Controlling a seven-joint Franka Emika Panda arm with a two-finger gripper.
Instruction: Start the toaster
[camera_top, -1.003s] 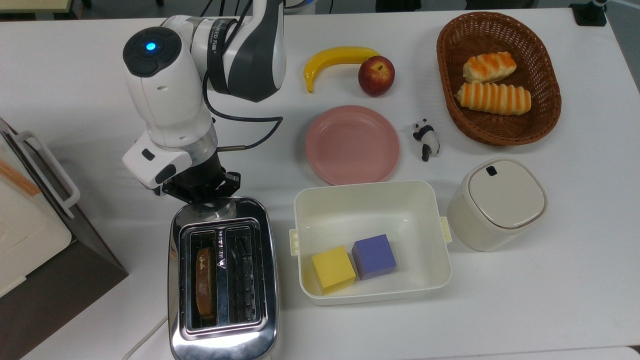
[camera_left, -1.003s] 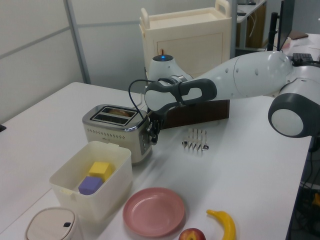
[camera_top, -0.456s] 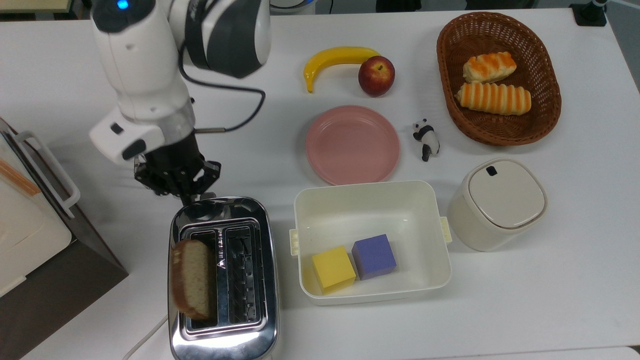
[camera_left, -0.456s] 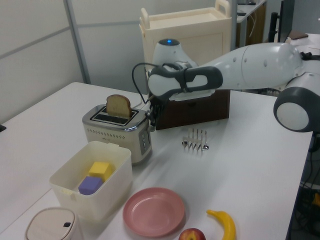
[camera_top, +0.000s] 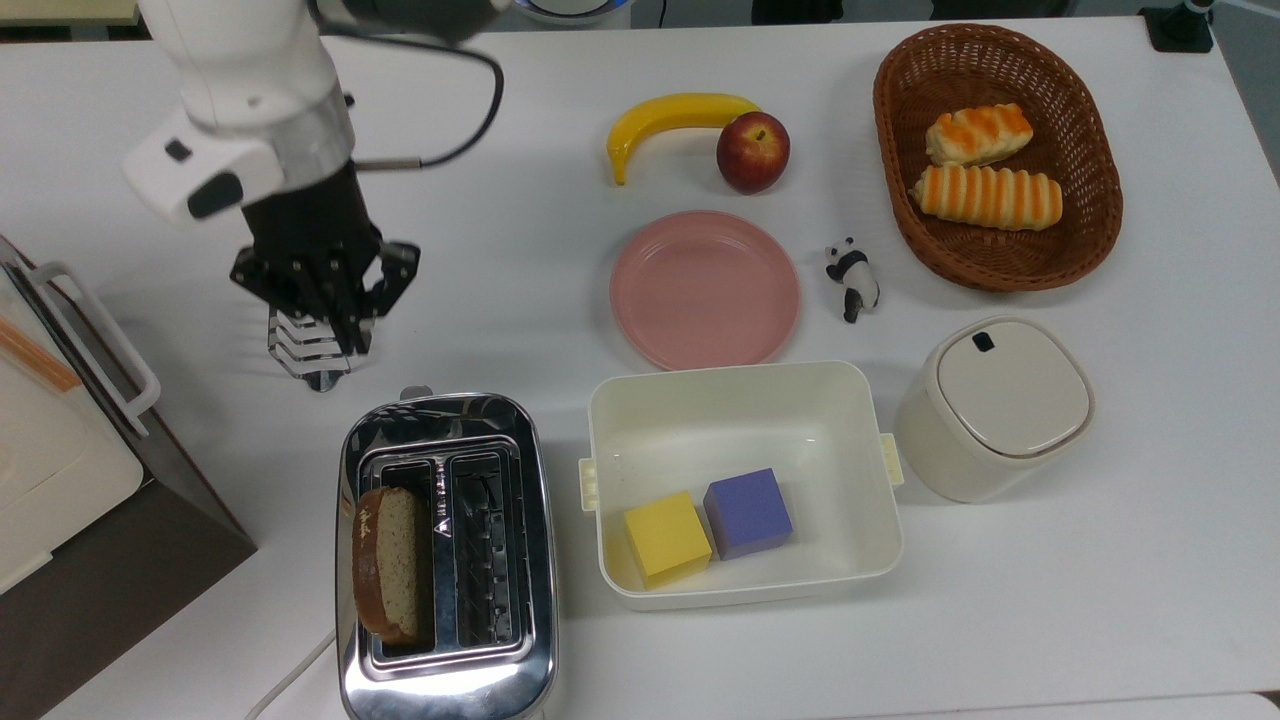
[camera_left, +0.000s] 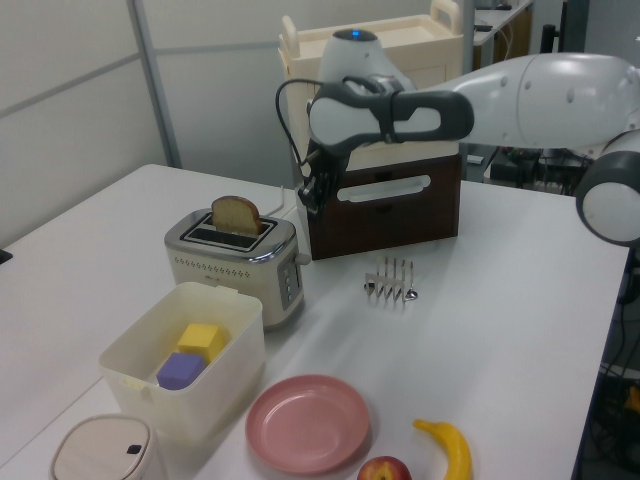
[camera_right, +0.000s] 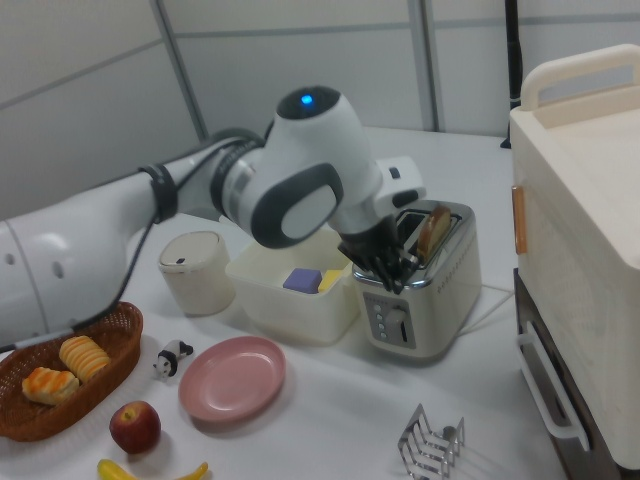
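Observation:
The chrome two-slot toaster (camera_top: 500, 560) stands at the top view's lower left, and a bread slice (camera_top: 387, 565) sticks up out of its left slot. Its lever knob (camera_top: 415, 393) is at the end facing the arm. My gripper (camera_top: 325, 300) hangs above the table, clear of the toaster and over the wire toast rack (camera_top: 310, 360), fingers together and holding nothing. In the left view the gripper (camera_left: 312, 192) is up and to the right of the toaster (camera_left: 235, 268). In the right view the gripper (camera_right: 385, 268) hangs in front of the toaster (camera_right: 420, 300).
A brown-and-cream box appliance (camera_top: 60, 480) stands left of the toaster. A white bin (camera_top: 740, 372) with a yellow and a purple cube sits to its right. Beyond are a pink plate (camera_top: 705, 290), a banana (camera_top: 670, 115), an apple (camera_top: 752, 150), a panda figure (camera_top: 852, 278), a bread basket (camera_top: 1090, 230) and a lidded canister (camera_top: 995, 405).
My gripper has lifted off the toaster's lever end and drawn back toward the top view's upper left. The bread slice, sunk in the slot a second ago, has popped up.

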